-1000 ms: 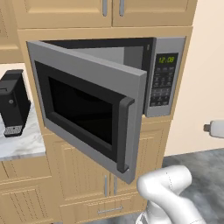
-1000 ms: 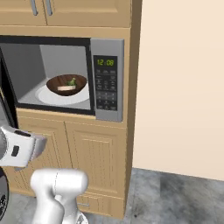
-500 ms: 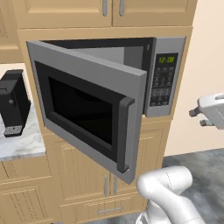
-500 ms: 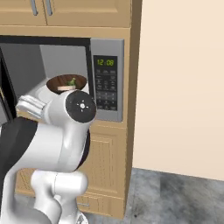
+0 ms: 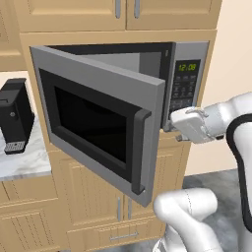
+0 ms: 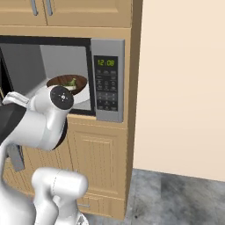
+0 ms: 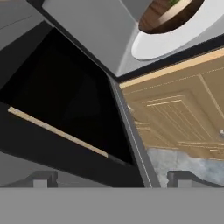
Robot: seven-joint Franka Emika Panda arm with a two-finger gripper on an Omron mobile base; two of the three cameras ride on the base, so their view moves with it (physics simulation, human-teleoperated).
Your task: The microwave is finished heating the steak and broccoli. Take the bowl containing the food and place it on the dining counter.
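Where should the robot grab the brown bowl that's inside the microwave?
Probably by the near rim of the shallow dark-brown wooden bowl, reaching in through the grey microwave's open front. It sits upright on the white round turntable plate with food inside, so keep it level.

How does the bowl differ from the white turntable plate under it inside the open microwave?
The bowl is dark brown and wooden-looking; the turntable plate is plain white. The bowl is smaller, and the plate's rim shows past it. The bowl has raised sides and holds food with a bit of green; the plate lies flat and carries only the bowl. Both are round and sit inside the microwave.
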